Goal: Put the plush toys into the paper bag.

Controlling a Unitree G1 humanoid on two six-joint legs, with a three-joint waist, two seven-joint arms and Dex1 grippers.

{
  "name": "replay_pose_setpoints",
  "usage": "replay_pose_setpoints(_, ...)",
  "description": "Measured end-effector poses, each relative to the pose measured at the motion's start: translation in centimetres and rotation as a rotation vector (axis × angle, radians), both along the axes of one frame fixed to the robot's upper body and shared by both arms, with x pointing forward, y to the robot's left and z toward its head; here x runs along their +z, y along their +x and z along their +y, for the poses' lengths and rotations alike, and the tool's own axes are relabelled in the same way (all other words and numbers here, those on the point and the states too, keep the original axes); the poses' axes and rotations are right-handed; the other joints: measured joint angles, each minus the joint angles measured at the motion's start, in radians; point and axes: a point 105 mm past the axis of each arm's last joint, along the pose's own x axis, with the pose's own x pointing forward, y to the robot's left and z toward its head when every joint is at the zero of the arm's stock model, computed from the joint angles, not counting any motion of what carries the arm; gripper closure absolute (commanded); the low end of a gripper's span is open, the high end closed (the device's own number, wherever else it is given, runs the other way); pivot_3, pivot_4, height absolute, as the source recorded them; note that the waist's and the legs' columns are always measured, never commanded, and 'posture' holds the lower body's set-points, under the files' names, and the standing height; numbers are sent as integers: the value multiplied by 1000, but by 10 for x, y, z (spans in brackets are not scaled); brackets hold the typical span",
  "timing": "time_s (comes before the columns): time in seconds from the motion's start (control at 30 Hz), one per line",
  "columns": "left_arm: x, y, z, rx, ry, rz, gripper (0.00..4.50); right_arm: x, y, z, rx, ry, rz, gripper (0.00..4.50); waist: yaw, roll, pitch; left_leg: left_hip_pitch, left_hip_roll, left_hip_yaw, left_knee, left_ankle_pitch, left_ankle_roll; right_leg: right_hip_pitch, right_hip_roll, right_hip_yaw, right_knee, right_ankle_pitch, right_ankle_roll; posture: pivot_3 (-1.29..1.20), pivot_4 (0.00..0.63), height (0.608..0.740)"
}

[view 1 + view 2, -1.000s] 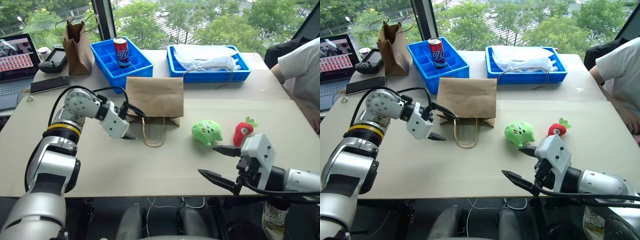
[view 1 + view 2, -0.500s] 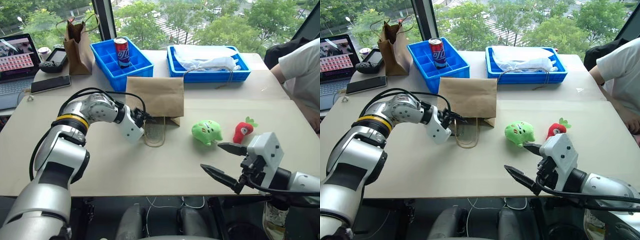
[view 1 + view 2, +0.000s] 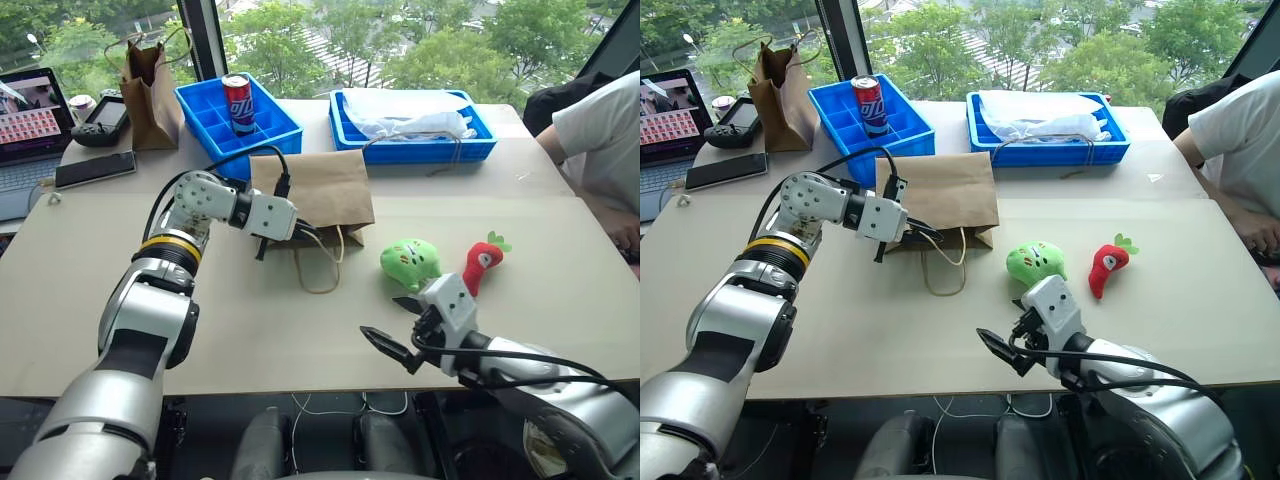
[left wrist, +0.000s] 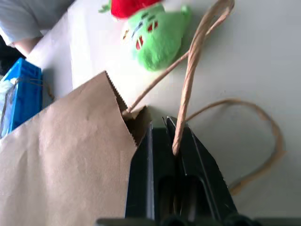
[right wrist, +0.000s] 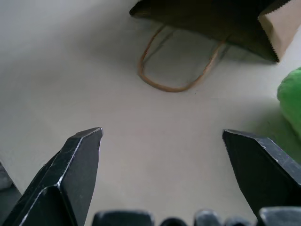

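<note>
The paper bag point(image 3: 312, 193) is lying flat on the counter point(image 3: 300, 330), a little above the middle of the left eye frame, its open edge and twine handles facing the near side. The left pincer point(image 3: 322, 237) is sitting at that open edge, clenched on the upper twine handle point(image 4: 190, 80), which in the left wrist view is running up from between its two closed fingers. The lower handle point(image 3: 318, 283) is resting as a loop on the counter. Right of the bag, the lime-green plush toy point(image 3: 411, 263) is sitting just beside the red strawberry toy point(image 3: 479, 265), only the red one well clear of the bag. The right pincer point(image 3: 392, 328) is hovering in the lower middle of the frame, released and spread wide, grasping nothing, with the green toy just above it in the picture.
</note>
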Motion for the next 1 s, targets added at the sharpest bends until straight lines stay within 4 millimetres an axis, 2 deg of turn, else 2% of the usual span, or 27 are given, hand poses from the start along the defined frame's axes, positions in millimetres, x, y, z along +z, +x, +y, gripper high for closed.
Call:
replay_pose_setpoints(0.17,19,-14,-8,-17,-72,127,4500,-8,17,7,-39,20,-20,2338,-3,0,0,0,0,-1,1,0,0,1,0,1,1,0,0,0,150,740)
replay_pose_setpoints(0.27,32,-25,-16,-19,-115,213,4500,-6,27,14,-53,51,-55,3357,-3,0,0,0,0,-2,1,0,0,1,1,1,1,0,0,0,150,740)
replay_pose_setpoints(0.33,40,-34,-22,-10,-144,272,4500,-4,35,17,-64,75,-84,3855,-5,0,0,0,0,-3,1,0,0,1,1,2,1,0,0,0,150,740)
replay_pose_setpoints(0.37,43,-38,-25,-8,-159,291,4500,-5,38,18,-69,78,-91,4321,-5,0,0,0,0,-3,1,0,0,1,1,2,1,0,0,0,150,740)
replay_pose_setpoints(0.47,55,-52,-33,-6,-248,407,4500,-10,47,25,-68,106,-103,4419,-9,0,0,1,0,-3,1,0,0,1,2,2,2,0,0,0,150,740)
replay_pose_setpoints(0.57,48,-61,-30,-1,-238,465,4500,-10,59,28,-75,105,-132,4419,-17,1,0,2,0,-3,1,0,-1,1,2,3,3,0,0,0,150,740)
replay_pose_setpoints(0.77,43,-61,-27,42,-240,503,4500,-8,70,34,-55,98,-166,4419,-16,1,0,2,0,-4,1,1,-1,1,3,3,3,0,0,0,150,740)
replay_pose_setpoints(0.87,41,-60,-21,60,-224,480,4500,-16,66,34,-14,44,-143,4419,-17,1,0,2,0,-3,0,1,-1,1,3,3,2,0,0,0,150,740)
replay_pose_setpoints(0.97,38,-58,-14,78,-203,454,4500,-38,48,11,61,-157,-70,4419,-9,2,1,2,-1,-3,0,1,-1,1,1,3,2,0,0,0,150,740)
replay_pose_setpoints(1.0,36,-58,-11,88,-198,457,4500,-37,45,5,66,-183,-63,4419,-9,2,1,2,-1,-3,0,1,-1,1,1,3,2,0,0,0,150,740)
